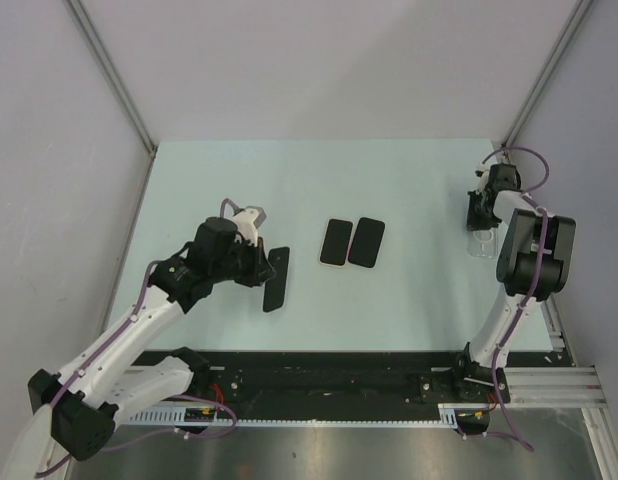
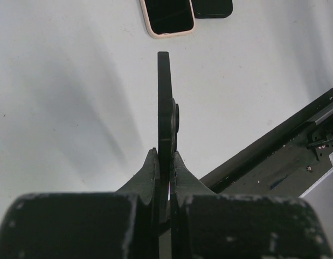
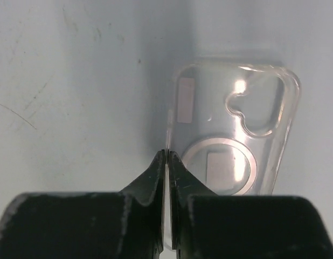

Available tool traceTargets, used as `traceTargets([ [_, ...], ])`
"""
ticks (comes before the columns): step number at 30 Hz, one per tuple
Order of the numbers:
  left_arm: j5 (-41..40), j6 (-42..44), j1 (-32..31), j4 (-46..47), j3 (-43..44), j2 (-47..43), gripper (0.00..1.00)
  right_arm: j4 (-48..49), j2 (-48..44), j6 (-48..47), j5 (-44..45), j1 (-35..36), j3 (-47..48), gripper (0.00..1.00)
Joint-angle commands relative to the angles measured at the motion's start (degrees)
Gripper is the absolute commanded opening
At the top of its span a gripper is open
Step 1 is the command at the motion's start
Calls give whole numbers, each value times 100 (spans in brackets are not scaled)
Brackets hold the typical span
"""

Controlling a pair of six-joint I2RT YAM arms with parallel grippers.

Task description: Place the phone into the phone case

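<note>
Progress is early: nothing sits in the case, and the two pieces are well apart, on opposite sides of the surface (image 1: 409, 180). Nearest the bases, on the left, the left fingers (image 2: 150, 172) are clamped on a thin black slab (image 2: 164, 97), held on edge, with a small round bump on one face. Seen only edge-on from the wrist, it is probably the phone, though the view cannot confirm that.

Farther out, in the middle, a pale-rimmed phone (image 1: 336, 242) and a black phone (image 1: 366, 241) lie flat just beside each other, screens dark, neither gripped.

Farthest, by the right edge, the right fingers (image 3: 153, 175) are shut on nothing just beside one long rim of the clear case (image 3: 231, 124). Its inside shows a ring and a camera cut-out and holds nothing.

So only the left grasp looks made; the case is not held. What appears left is to bring slab and case together near the middle, turn the slab flat with its bump toward the cut-out, seat it inside the rim and press the corners home. The loose case may slip once pressing starts.
</note>
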Motion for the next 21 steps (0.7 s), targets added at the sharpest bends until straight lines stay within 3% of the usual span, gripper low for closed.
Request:
traceTargets([
  [1,-153,125,30,152,36,-192,0,-425,-18,387,299,342,177,0],
  [9,-637,99,83,46,71,-271,0,-2014,-798,1968,440,1115,29,0],
  [14,-620,64,127,37,80,-315,0,-1307,-2178,2784,-385,2073,-1478,0],
  [21,-620,-33,145,28,54,-386,0,-770,-3129,4321,299,3971,-2580,0],
])
